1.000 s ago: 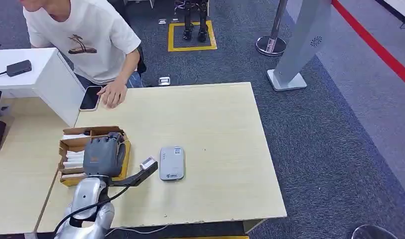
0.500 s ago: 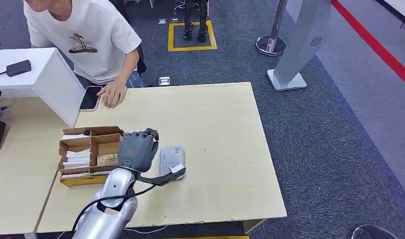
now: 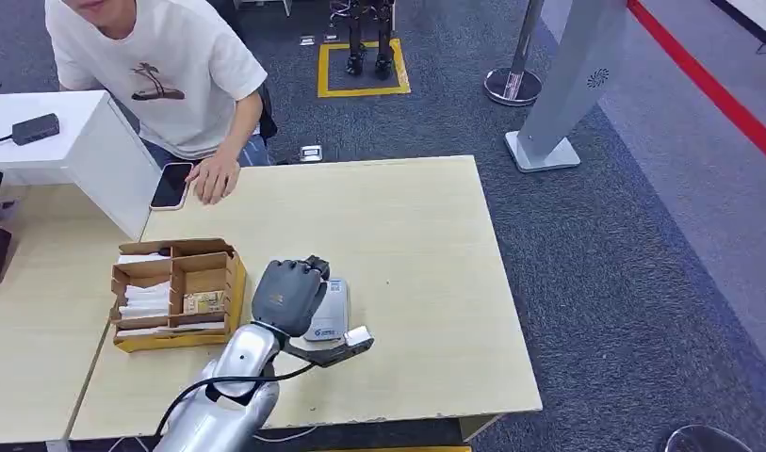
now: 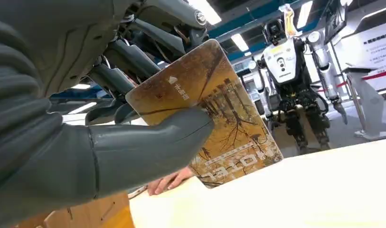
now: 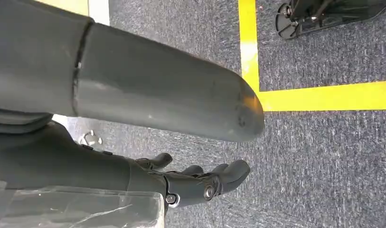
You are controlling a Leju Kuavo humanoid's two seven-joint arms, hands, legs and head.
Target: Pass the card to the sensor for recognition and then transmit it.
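Note:
My left hand (image 3: 287,293) hovers over the grey card sensor (image 3: 334,314) near the middle of the wooden table (image 3: 426,245), covering much of it. In the left wrist view the thumb (image 4: 148,147) and fingers pinch a brown hotel card (image 4: 219,114) with a tree picture, held tilted just above the tabletop. My right hand (image 5: 86,161) hangs over grey carpet, its fingers (image 5: 205,183) loosely apart and holding nothing.
A cardboard box (image 3: 176,292) with cards in compartments sits left of the sensor. A person in a white shirt (image 3: 157,75) sits at the far left corner, one hand (image 3: 214,179) on the table beside a phone (image 3: 171,185). A white box (image 3: 87,141) stands at left.
My left hand has moved right with the card, from above the cardboard box to over the sensor. The person and the things on the table stay put.

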